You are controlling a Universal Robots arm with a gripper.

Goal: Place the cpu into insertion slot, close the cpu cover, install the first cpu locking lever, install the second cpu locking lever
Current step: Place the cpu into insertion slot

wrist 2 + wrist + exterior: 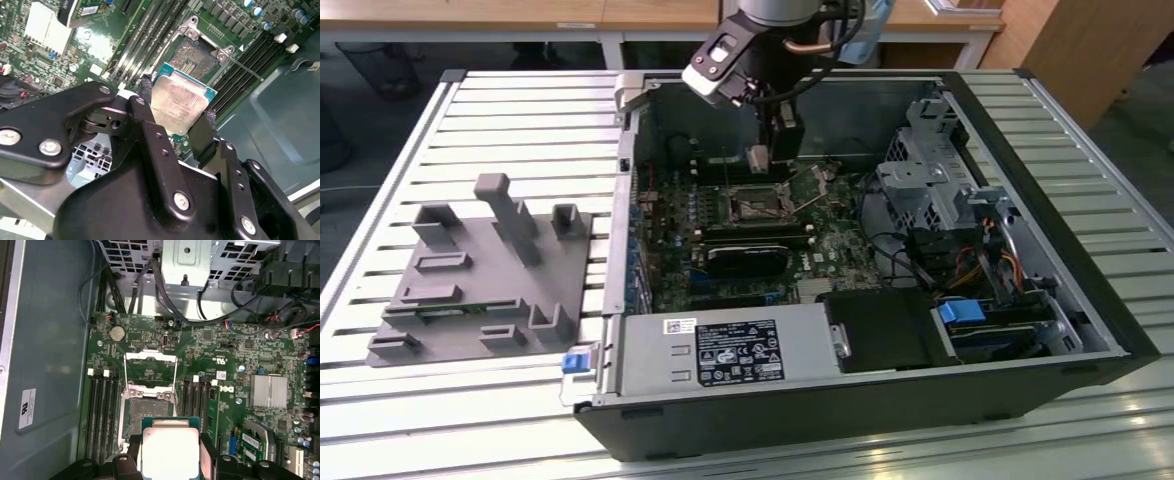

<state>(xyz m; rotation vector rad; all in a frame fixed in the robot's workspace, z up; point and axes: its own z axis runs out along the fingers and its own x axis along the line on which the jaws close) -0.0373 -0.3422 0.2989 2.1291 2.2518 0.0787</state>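
While the jaws clamp the cpu [179, 100] flat by two opposite edges, the insertion slot [197, 57] lies bare just beyond and below it, sides parallel to the chip's, well inward from the circuit board's [220, 360] edges. Farther off, the cpu cover [150, 357] is flipped back. The chip's underside is hidden, and the levers are hard to make out.

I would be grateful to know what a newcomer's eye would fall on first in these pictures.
The silver-topped cpu pinched in the black claw stands out first, poised above the green motherboard in both wrist views. Near it lies the insertion slot, empty, with the cpu cover swung open. In the exterior view, the open computer case lies on a slatted table, a grey fixture at that view's left.
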